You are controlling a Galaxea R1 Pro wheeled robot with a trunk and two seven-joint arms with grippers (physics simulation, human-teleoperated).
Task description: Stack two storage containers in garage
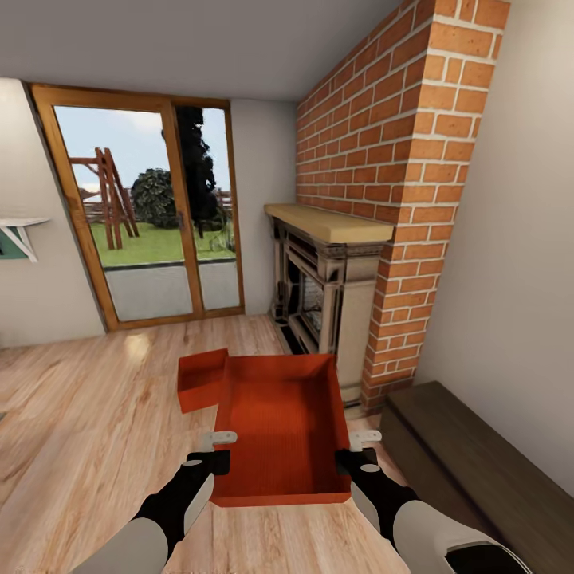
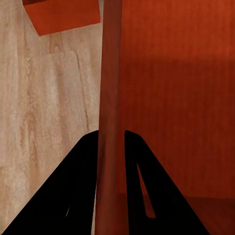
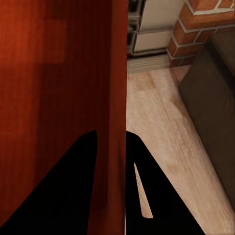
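Both grippers, left and right, clamp opposite walls of a red-orange rectangular plastic bin; uneven lifting could twist the thin walls free.

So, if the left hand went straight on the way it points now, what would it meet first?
Probably the second container on the wood floor ahead. The left hand grips the near container's wall; depth is unclear.

You see a long dark brown chest beside the wall and a white shelf bracket far left
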